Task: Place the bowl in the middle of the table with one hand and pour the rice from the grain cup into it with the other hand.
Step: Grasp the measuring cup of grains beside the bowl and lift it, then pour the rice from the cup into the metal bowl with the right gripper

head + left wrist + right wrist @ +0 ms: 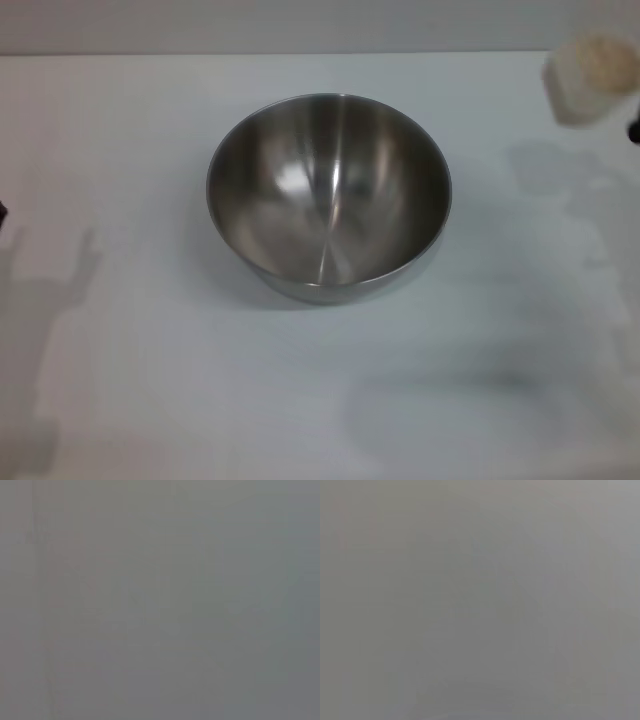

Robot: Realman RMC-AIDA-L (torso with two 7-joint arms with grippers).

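the head view shows no gripper fingers at all, so whether the left gripper is spread, pressed together or pinching anything cannot be told; only a dark sliver shows at each side edge, too little to name, and both wrist views give nothing but flat grey. nearest the robot lies bare table (300,400), crossed by soft shadows, one of them finger-like at the robot's left. beyond that, about the middle of the table, sits the bowl (329,195), upright, mouth open upward, its brushed inside showing no grains, so the placing step looks done and the pour not yet begun. farther off, towards the back edge and on the robot's right, is the grain cup (590,78), held in the air by the right gripper, with the rice (603,52) heaped pale at its top; the cup is well apart from the bowl. the relation that matters for the coming move is this: the cup is on the right arm's side, close to where that arm's edge sliver shows, and far across from the left, and the right arm already has hold of it. from the cup, the bowl lies towards the robot's left and nearer the robot, so the pour would call for carrying the cup that way over the rim before tipping.
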